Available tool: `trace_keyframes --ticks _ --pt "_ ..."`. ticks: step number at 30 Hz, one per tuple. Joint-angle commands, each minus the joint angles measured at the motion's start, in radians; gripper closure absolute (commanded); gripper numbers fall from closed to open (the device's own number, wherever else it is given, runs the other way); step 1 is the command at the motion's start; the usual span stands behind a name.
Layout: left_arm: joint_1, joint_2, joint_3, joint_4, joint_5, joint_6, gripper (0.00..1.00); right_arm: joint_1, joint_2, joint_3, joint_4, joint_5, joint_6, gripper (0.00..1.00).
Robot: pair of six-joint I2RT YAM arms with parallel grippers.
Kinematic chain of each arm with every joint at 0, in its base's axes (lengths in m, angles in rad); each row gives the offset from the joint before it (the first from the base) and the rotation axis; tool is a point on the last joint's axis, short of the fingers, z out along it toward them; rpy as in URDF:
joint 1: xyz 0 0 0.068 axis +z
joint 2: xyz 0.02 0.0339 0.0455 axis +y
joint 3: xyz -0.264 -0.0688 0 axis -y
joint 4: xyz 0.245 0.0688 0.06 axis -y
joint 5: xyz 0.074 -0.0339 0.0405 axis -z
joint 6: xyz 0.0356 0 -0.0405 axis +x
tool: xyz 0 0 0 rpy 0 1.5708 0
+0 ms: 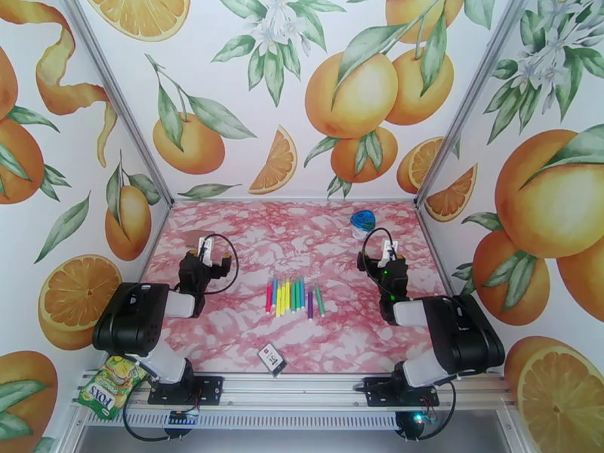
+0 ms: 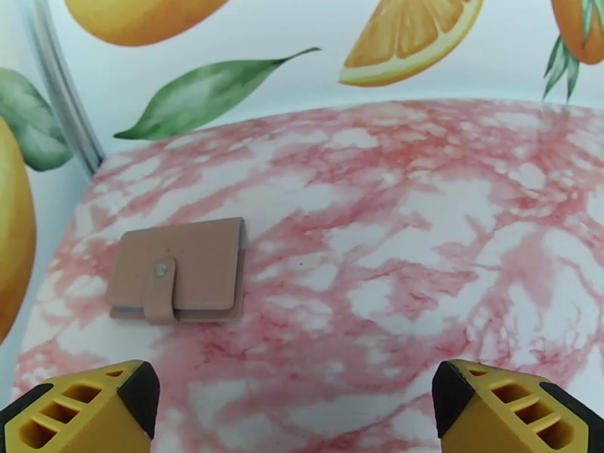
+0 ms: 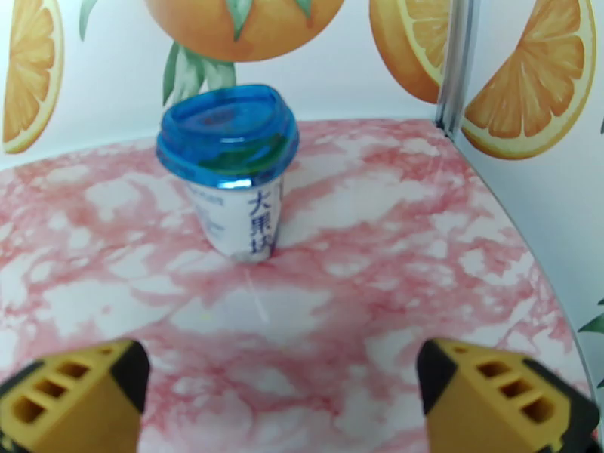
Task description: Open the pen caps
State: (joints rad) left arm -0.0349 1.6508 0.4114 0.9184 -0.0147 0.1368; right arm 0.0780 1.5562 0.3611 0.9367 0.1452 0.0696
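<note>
Since the left gripper (image 2: pixel 294 402) and right gripper (image 3: pixel 283 394) both hang wide open and empty, well apart from the pens (image 1: pixel 294 296), none looks uncapped, so task unstarted.

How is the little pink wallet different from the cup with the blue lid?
The wallet lies flat; the cup stands upright. The wallet is plain pinkish-tan; the cup is white with a blue lid and writing. Both sit on the pink marbled table.
</note>
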Motion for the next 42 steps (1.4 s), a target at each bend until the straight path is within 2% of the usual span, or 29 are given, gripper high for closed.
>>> trace_keyframes --ticks 1,30,33,36,39,42 --pt "0.01 -0.009 0.024 0.013 0.019 -0.005 0.0 0.002 -0.001 0.018 -0.007 -0.021 -0.007 0.0" --pt "0.016 -0.012 0.019 0.022 0.025 -0.011 0.0 0.002 -0.001 0.015 0.0 -0.019 -0.007 0.0" --pt "0.015 -0.048 0.043 -0.049 0.019 -0.016 0.0 0.005 -0.028 0.015 -0.023 -0.019 -0.008 0.0" --pt "0.013 -0.11 0.086 -0.192 -0.017 -0.027 0.0 0.009 -0.093 0.034 -0.122 -0.005 -0.01 0.0" --pt "0.004 -0.176 0.107 -0.291 -0.061 -0.045 0.0 0.016 -0.165 0.099 -0.326 0.025 0.02 0.0" --pt "-0.003 -0.24 0.137 -0.408 -0.102 -0.093 0.0 0.028 -0.228 0.132 -0.455 0.025 0.058 0.01"
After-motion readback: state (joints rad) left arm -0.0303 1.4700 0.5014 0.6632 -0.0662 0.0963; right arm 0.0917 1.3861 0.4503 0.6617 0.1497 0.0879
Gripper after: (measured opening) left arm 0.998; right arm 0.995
